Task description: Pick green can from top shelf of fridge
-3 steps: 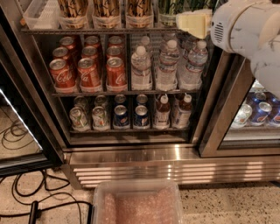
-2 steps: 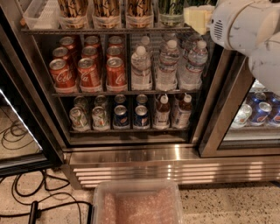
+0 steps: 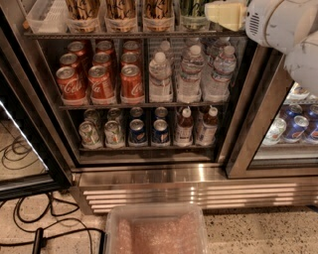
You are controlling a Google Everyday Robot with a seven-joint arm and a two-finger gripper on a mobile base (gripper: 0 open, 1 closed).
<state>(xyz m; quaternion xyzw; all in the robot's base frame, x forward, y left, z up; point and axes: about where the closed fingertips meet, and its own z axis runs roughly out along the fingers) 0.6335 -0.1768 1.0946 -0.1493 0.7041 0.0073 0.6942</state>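
The green can (image 3: 193,9) stands in a clear bin at the right end of the top shelf (image 3: 134,34) of the fridge (image 3: 149,178); only its lower part shows, cut off by the frame's top edge. Three brown-gold streaked cans (image 3: 120,9) stand to its left in the same row. My gripper (image 3: 212,14), pale yellow at the end of the white arm (image 3: 283,22), is at the top right, right beside the green can at shelf height. Whether it touches the can is unclear.
Below are a rack of red cola cans (image 3: 102,79) and water bottles (image 3: 191,74), then a lower rack of mixed cans and small bottles (image 3: 149,130). A glass door (image 3: 293,126) is at the right. A clear bin (image 3: 156,230) and cables (image 3: 30,223) lie on the floor.
My gripper has risen slightly beside the green can on the top shelf. Nothing in the fridge has moved.
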